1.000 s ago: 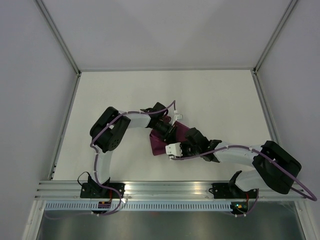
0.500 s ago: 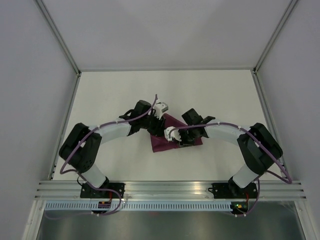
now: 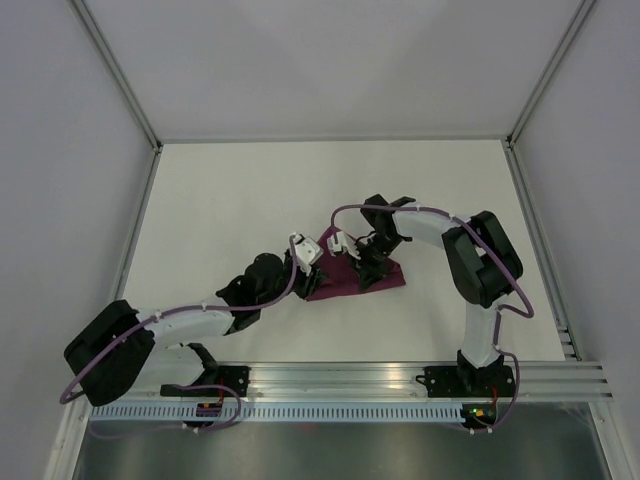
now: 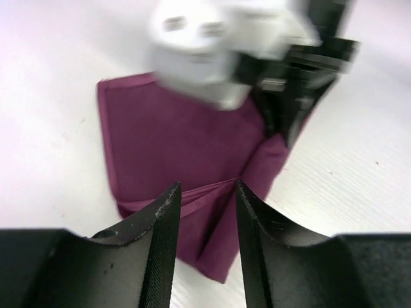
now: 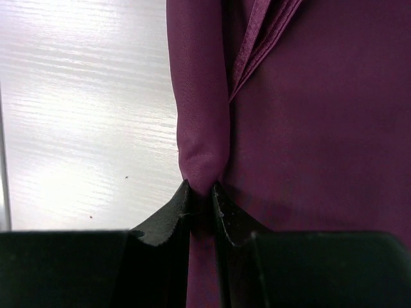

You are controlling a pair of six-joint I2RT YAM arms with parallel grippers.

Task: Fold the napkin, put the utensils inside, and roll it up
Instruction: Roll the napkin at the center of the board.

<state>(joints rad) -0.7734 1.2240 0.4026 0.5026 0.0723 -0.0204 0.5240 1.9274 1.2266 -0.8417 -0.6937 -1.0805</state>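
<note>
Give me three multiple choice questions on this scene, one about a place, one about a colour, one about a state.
1. Where on the table does the napkin lie? A) far left corner B) near the middle, by both tools C) hanging off the near edge
2. What colour is the napkin? A) green B) white C) magenta-purple
3. How is the right tool? A) wide open B) shut on a napkin fold C) holding a spoon
Answers: B, the top view shows it there beside the left tool; C, every view shows that colour; B, its wrist view shows fingertips pinching a fold.
</note>
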